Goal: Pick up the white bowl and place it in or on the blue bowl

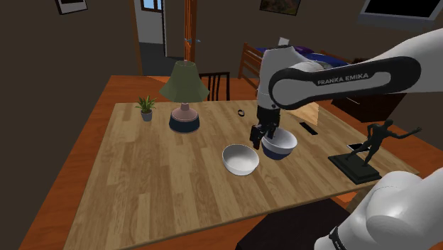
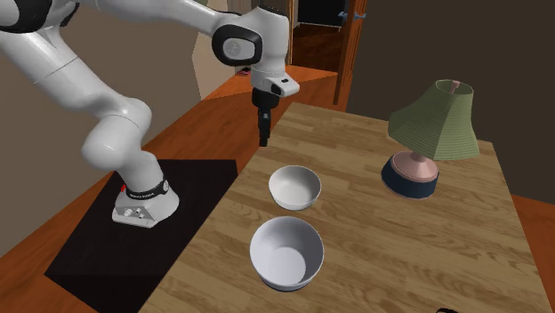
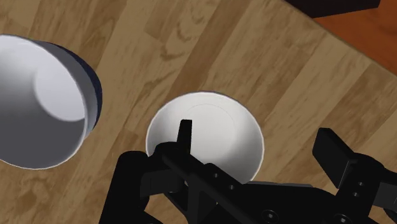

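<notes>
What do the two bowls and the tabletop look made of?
White bowl: smooth, plain white, possibly glazed ceramic or plastic; no texture to decide. Blue bowl: same smooth look, blue outside, white inside. Tabletop: wood, with visible plank seams and grain, fairly matte.

**Dim Room, Soft Light on the Table**

The shoulder view was dim and warm, its walls sunk in gloom, with one small bright window (image 1: 150, 4) at the top. The wooden table (image 1: 156, 185) took soft, even light, and the white bowl (image 1: 240, 159) cast only a faint shadow. In the second exterior view the white arm (image 2: 116, 133) was brightest, shaded underneath. In the wrist view the black gripper (image 3: 256, 132) showed as a near-flat silhouette.
</notes>
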You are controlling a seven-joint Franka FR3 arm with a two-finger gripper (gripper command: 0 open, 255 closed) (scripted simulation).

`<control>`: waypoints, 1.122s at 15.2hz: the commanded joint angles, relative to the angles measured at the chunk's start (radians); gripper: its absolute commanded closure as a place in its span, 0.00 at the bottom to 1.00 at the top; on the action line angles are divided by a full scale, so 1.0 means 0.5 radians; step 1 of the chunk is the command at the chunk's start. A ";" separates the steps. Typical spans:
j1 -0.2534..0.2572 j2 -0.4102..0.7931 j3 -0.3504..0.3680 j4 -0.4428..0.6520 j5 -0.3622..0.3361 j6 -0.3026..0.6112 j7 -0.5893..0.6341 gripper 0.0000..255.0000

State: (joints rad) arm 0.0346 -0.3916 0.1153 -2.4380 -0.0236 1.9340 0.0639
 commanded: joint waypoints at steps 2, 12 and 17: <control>0.007 0.220 0.045 0.035 -0.020 0.196 0.070 0.00; 0.052 0.981 0.150 0.349 -0.214 0.647 0.362 0.00; 0.052 1.047 0.140 0.308 -0.242 0.751 0.381 0.00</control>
State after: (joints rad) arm 0.0612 0.1231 0.1867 -2.2803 -0.1408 2.2970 0.2526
